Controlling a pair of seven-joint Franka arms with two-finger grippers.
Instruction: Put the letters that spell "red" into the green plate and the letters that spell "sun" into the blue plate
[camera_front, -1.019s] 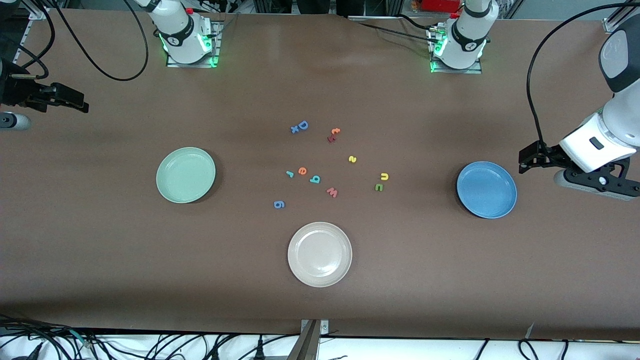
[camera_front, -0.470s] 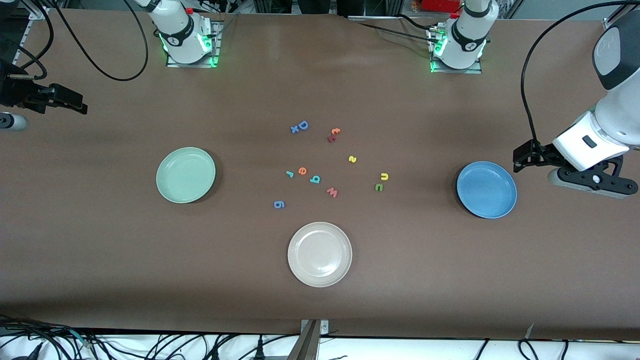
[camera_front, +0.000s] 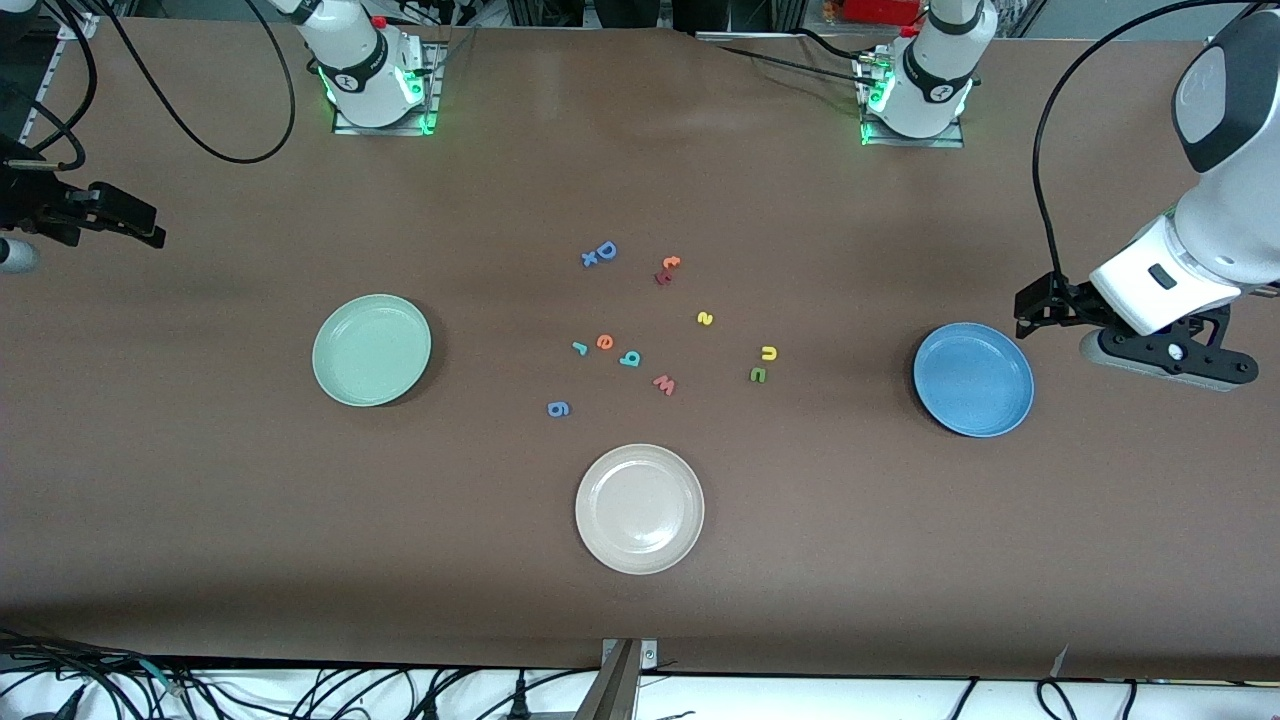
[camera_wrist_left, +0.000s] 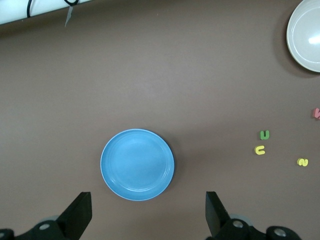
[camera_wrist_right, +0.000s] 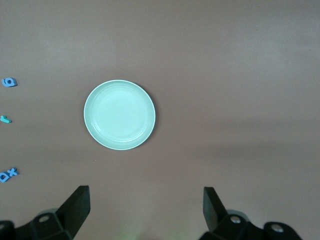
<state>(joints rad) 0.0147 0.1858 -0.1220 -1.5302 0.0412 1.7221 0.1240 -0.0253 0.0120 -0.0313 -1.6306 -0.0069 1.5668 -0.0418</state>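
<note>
The teal "r" (camera_front: 579, 348), orange "e" (camera_front: 604, 342) and teal "d" (camera_front: 630, 358) lie in a row mid-table. The yellow "s" (camera_front: 705, 318), yellow "u" (camera_front: 768, 352) and green "n" (camera_front: 758, 375) lie closer to the blue plate (camera_front: 973, 379). The green plate (camera_front: 371, 349) sits toward the right arm's end. Both plates hold nothing. My left gripper (camera_front: 1030, 315) hangs open over bare table beside the blue plate (camera_wrist_left: 137, 164). My right gripper (camera_front: 150, 228) hangs open at the right arm's end, well apart from the green plate (camera_wrist_right: 119, 114).
A beige-white plate (camera_front: 639, 508) sits nearer the front camera than the letters. Other loose letters: a pinkish "w" (camera_front: 664, 384), a blue "g" (camera_front: 558, 408), a blue "D" (camera_front: 606, 250) with a small "x", and an orange-and-red pair (camera_front: 666, 270).
The left gripper has drifted in toward the blue plate and the table's middle. The right gripper has shifted slightly toward its own end of the table. No letter or plate has moved.
</note>
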